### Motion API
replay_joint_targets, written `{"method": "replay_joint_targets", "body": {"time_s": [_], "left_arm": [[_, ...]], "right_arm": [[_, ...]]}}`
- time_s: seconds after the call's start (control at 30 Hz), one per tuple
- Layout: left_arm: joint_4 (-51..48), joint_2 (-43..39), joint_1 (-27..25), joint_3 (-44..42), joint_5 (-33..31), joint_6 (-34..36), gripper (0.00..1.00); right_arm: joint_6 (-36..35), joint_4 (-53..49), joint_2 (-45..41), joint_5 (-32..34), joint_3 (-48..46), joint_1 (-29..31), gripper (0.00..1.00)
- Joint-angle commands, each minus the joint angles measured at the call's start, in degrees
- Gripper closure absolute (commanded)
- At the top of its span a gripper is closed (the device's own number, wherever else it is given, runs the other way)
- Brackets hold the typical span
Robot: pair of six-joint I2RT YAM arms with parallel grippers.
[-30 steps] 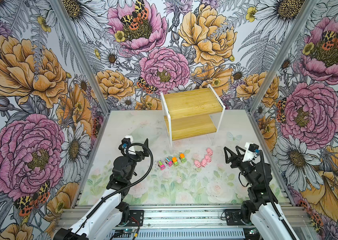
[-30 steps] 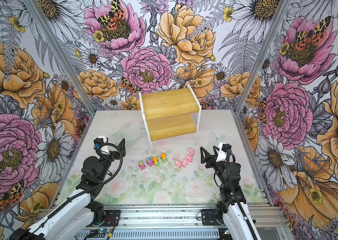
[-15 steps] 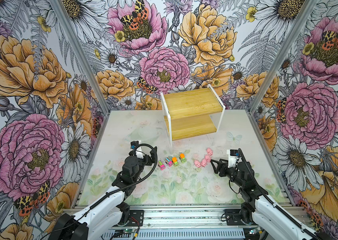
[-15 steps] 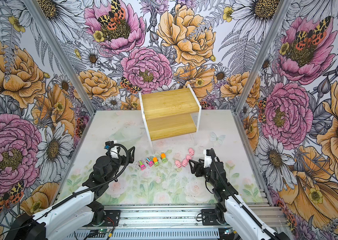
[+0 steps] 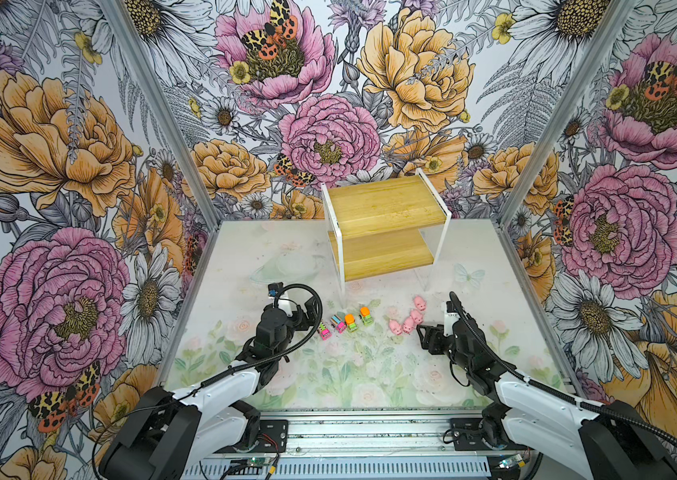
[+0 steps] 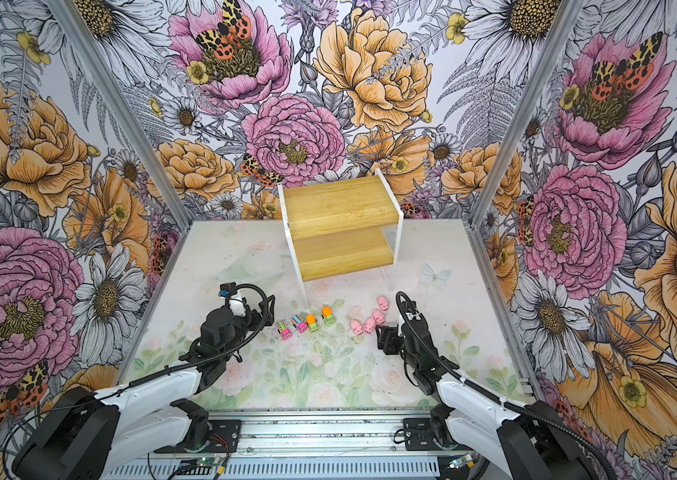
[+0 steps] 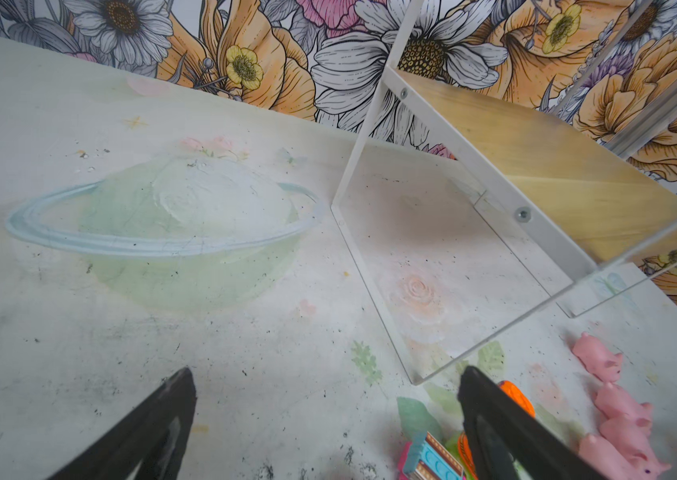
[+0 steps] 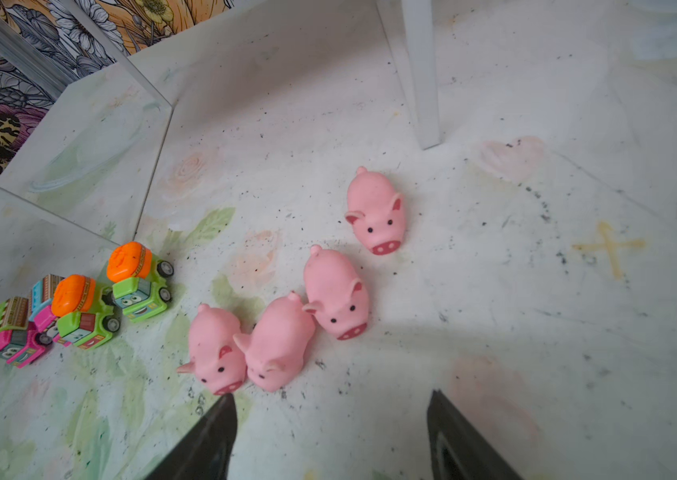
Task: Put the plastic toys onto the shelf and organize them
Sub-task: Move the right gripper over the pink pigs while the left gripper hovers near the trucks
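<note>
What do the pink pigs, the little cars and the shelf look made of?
The pink pigs look like soft rubber or vinyl: matte and seamless. The little cars look like hard glossy plastic with bright moulded parts. The shelf boards look like bamboo, grain visible; its thin white frame is likely painted metal.

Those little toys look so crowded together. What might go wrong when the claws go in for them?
1. Two of the small pink plastic pigs touch, so the open right gripper might nudge a neighbour while pinching one.
2. The bright wheeled toy cars stand packed close; the open left gripper may scatter them.
3. On the bamboo-coloured stepped shelf the cars could roll off.
</note>
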Motion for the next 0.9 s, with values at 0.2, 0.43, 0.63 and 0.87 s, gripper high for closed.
{"method": "replay_joint_targets", "body": {"time_s": [0.2, 0.43, 0.63, 0.87], "left_arm": [[3.6, 0.9, -0.4, -0.4, 1.0, -0.7, 0.01], [3.6, 1.3, -0.4, -0.8, 1.8, -1.0, 0.01], [3.7, 2.0, -0.4, -1.1, 2.3, -0.6, 0.01], [5.2, 4.3, -0.4, -1.1, 3.1, 0.4, 0.01]], "right_arm": [[1.1, 2.5, 2.6, 5.1, 1.8, 0.3, 0.33], [0.4, 3.1, 4.3, 6.5, 2.5, 0.5, 0.37], [-1.9, 3.2, 7.4, 7.0, 4.6, 0.6, 0.40], [-3.9, 5.2, 13.9, 7.5, 7.1, 1.4, 0.47]]}}
